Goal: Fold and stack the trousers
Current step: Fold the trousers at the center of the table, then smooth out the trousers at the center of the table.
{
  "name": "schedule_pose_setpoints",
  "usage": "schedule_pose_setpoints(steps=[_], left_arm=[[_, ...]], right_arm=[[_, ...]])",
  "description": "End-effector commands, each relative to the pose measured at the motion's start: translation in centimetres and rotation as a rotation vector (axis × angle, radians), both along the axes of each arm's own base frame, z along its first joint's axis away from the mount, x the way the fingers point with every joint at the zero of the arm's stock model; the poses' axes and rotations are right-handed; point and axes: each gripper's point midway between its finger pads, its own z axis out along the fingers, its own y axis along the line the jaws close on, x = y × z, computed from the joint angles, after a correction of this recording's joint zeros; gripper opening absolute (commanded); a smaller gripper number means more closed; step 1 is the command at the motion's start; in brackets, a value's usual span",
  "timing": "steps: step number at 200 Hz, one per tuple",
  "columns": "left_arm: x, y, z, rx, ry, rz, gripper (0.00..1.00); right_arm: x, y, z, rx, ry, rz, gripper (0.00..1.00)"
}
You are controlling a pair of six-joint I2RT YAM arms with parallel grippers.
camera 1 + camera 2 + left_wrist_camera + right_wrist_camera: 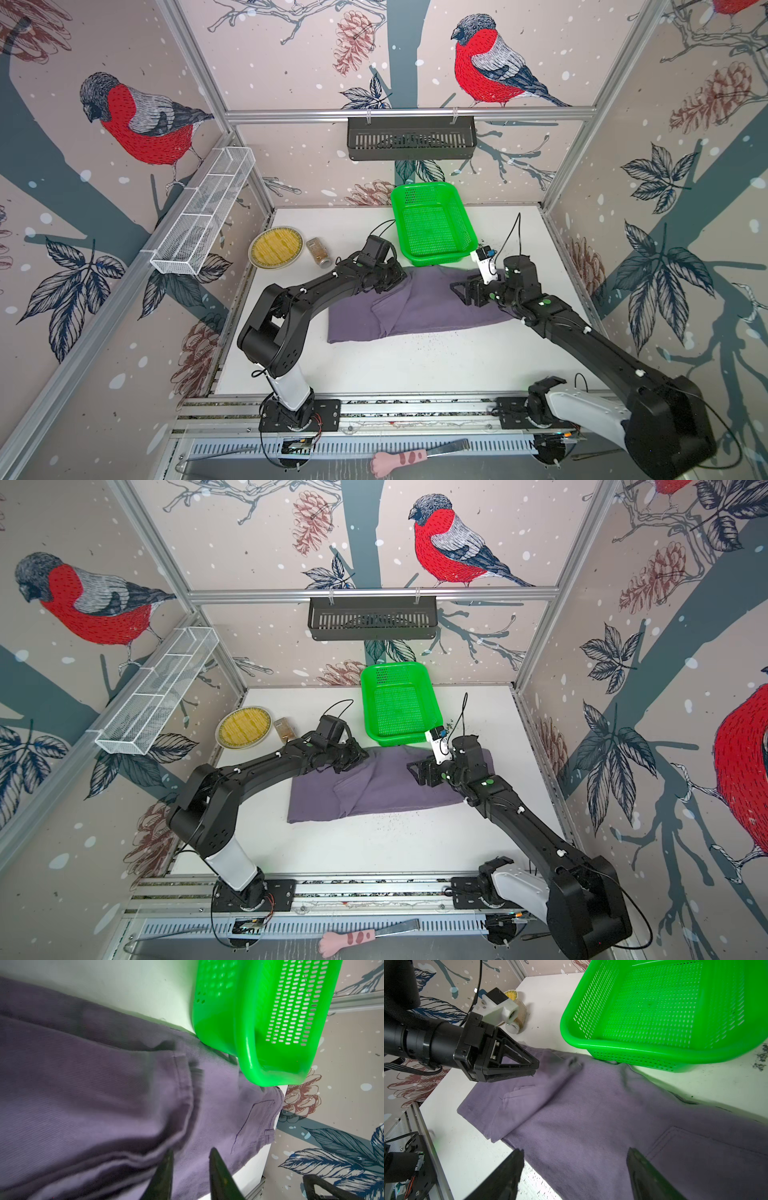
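Trousers lying folded on a white desk between two robot arms

One pair of purple-grey trousers (pixel 415 307) lies in layers across the middle of the desk (pixel 415 365). Its far edge reaches the near wall of one green basket (pixel 440 257), which stands at the desk's far edge. Toward the far left corner sit one round yellow plate (pixel 276 247) and one small jar (pixel 319 251) lying on its side.

Two black arms reach in from the near edge. The left gripper (pixel 192 1150) hovers over the trousers' far left part, its fingers parted by a narrow gap with only cloth showing beyond them. The right gripper (pixel 575 1150) hangs above the right half, fingers spread wide, gripping nothing.

Both arms cover the trousers' ends, so waistband and hems cannot be told apart from above. The left wrist view is partly blurred, though one stitched pocket outline shows. Dark specks dot the desk, too small to identify.
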Motion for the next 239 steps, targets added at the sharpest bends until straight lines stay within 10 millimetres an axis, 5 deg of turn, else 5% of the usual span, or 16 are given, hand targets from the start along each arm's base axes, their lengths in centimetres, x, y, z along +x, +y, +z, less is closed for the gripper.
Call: schedule_pose_setpoints(steps=[1, 49, 92, 131, 167, 203, 239], left_arm=[[0.0, -1.6, 1.6, 0.008, -0.070, -0.101, 0.36], [-0.6, 1.5, 4.7, 0.192, -0.125, -0.134, 0.45], [-2.8, 10.0, 5.3, 0.337, -0.087, -0.013, 0.54], [-6.0, 17.2, 2.1, 0.361, -0.003, 0.127, 0.54], [-8.2, 19.0, -0.8, 0.321, 0.019, 0.155, 0.53], [-9.1, 20.3, -3.3, 0.273, 0.044, 0.179, 0.52], [-9.6, 20.7, -4.7, 0.274, 0.075, 0.161, 0.51]], right_arm=[[0.1, 0.3, 0.5, 0.012, -0.019, 0.008, 0.80], [-0.3, 0.8, 0.6, 0.016, -0.016, 0.032, 0.81], [-1.4, 3.8, 0.7, -0.005, -0.026, 0.095, 0.80], [-2.2, 7.9, -1.5, -0.037, 0.131, 0.045, 0.79], [-2.3, 11.3, -4.8, -0.122, 0.286, -0.054, 0.77], [-2.7, 16.7, -5.1, -0.233, 0.193, 0.001, 0.77], [-3.8, 20.2, -8.2, -0.416, 0.139, 0.014, 0.73]])
